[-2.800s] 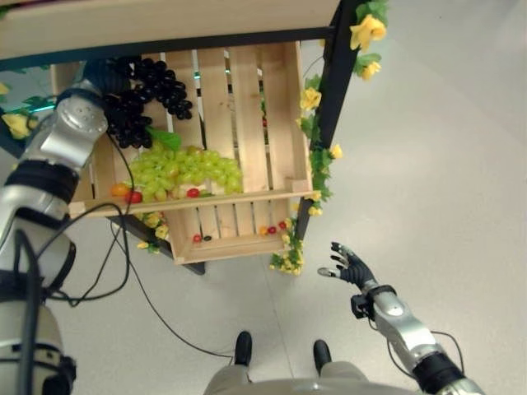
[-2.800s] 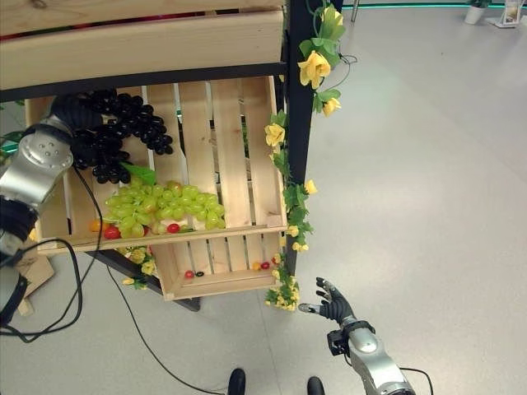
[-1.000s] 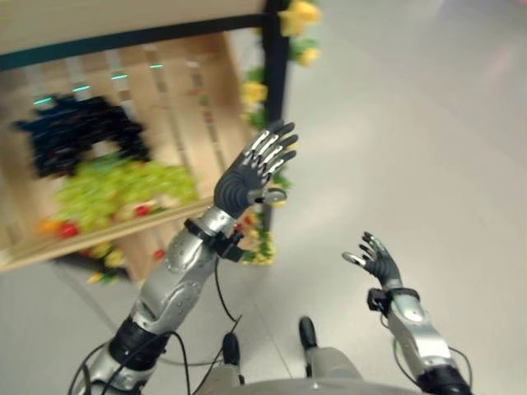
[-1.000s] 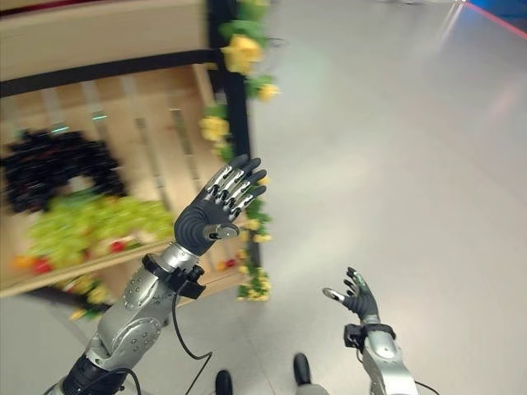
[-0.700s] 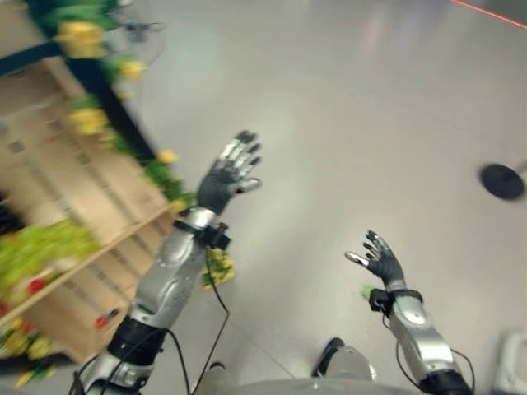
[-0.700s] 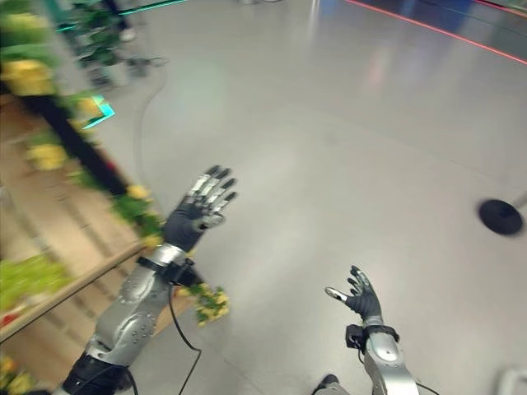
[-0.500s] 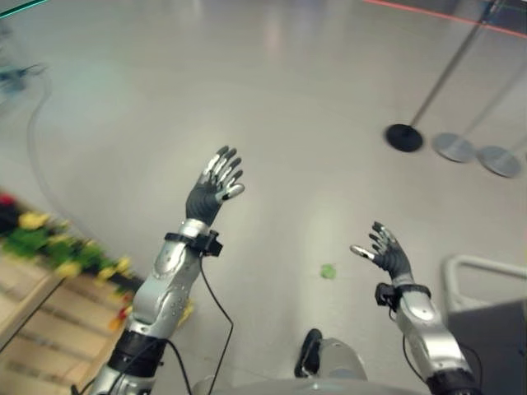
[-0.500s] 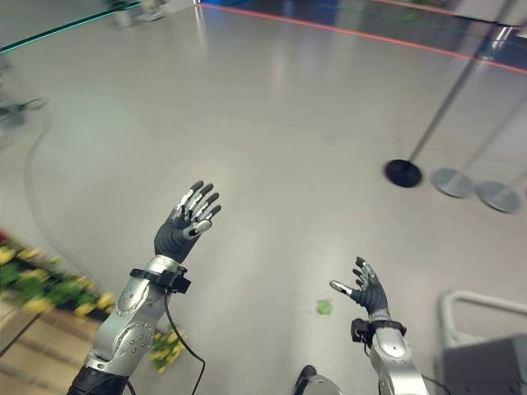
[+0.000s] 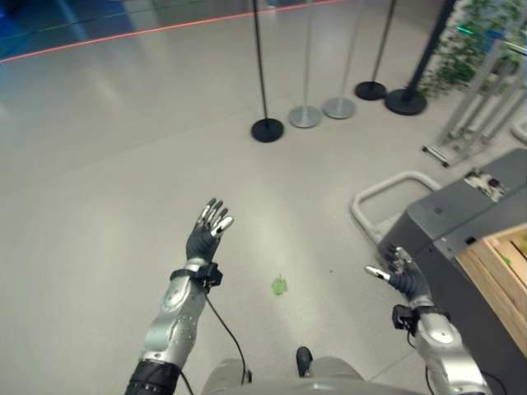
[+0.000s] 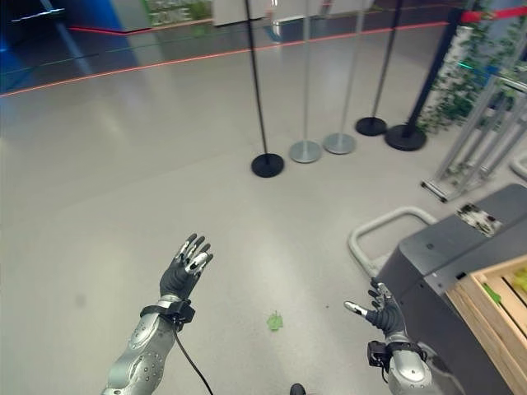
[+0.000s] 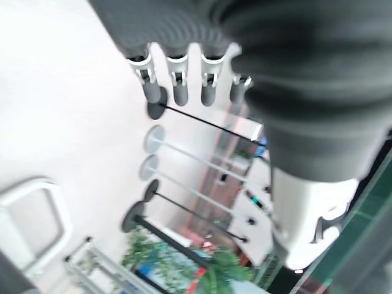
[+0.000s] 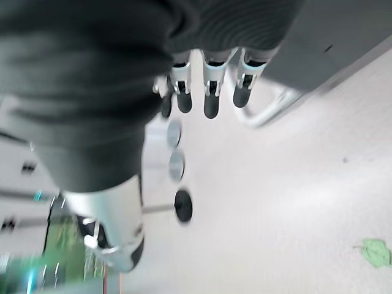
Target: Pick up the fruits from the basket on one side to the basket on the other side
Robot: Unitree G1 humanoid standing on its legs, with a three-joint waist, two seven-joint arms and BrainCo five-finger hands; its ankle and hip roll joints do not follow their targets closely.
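- Hands: left hand (image 9: 204,235) and right hand (image 10: 380,312) raised over bare floor (image 9: 123,164), fingers spread, both empty.
- Crate (image 9: 501,267) at far right edge, on grey stand (image 9: 461,230).
- Green leaf (image 9: 279,285) on floor between hands.

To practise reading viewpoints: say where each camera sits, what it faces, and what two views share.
Eye views: on the head, looking down at both open hands, left hand, right hand.
Left wrist view: along its fingers at barrier posts.
Right wrist view: along its fingers at floor. It shares the green leaf with the eye views.
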